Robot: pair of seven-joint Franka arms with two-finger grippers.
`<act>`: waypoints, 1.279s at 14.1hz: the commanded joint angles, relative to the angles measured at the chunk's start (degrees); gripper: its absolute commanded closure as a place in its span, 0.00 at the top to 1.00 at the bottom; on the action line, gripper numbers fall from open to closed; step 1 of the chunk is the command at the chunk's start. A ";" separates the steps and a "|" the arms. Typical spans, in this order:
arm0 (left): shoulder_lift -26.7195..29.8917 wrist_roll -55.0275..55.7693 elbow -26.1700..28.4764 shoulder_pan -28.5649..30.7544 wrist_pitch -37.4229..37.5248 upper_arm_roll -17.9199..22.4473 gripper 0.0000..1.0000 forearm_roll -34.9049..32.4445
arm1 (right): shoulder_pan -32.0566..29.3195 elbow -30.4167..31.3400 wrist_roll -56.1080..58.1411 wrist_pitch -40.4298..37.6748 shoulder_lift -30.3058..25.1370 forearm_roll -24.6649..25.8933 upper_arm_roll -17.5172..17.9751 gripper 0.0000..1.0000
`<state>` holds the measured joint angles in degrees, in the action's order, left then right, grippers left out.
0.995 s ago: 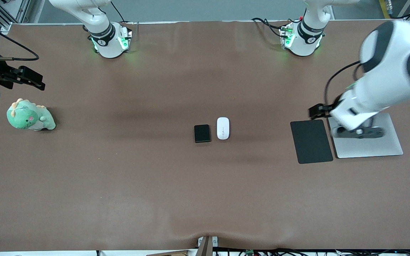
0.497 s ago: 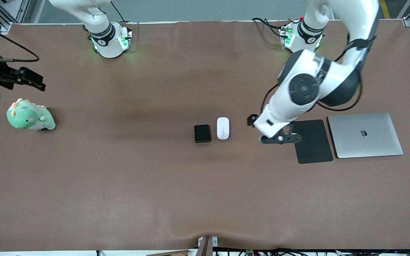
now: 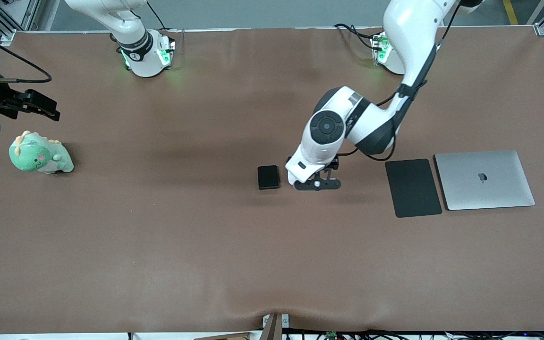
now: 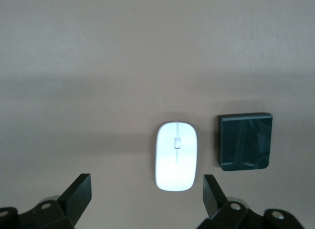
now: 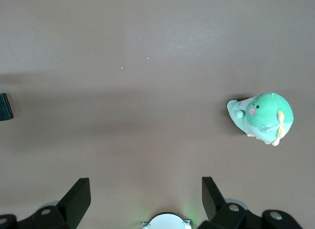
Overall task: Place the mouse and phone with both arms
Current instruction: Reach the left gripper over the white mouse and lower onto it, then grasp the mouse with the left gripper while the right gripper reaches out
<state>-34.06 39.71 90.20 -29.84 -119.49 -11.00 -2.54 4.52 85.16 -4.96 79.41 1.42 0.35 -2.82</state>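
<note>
The white mouse [image 4: 176,156] lies on the brown table [image 3: 158,236], just beside the black phone [image 3: 268,177], on the side toward the left arm's end. The left gripper [image 3: 317,185] hangs over the mouse with its fingers [image 4: 78,193] spread wide, holding nothing. The mouse pad [image 3: 412,187] and the laptop [image 3: 484,179] lie well apart from the mouse, toward the left arm's end. The right gripper [image 3: 26,106] waits with its fingers spread, up over the table near the green dinosaur toy [image 3: 38,155], well apart from the mouse.
</note>
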 commanded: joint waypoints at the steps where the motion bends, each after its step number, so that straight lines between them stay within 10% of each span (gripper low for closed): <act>1: -3.81 3.17 -1.08 -2.15 -1.54 0.54 1.00 -1.32 | -0.92 -0.43 0.75 -0.57 -0.37 1.05 0.36 1.00; 18: -11.02 6.09 -0.82 -4.53 -6.11 0.54 0.92 -2.73 | 1.89 -0.26 0.57 -0.40 0.68 0.88 0.80 1.00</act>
<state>-44.27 44.63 90.16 -33.76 -124.89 -10.91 -3.75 5.08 85.14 -4.92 79.17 1.46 0.35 -2.10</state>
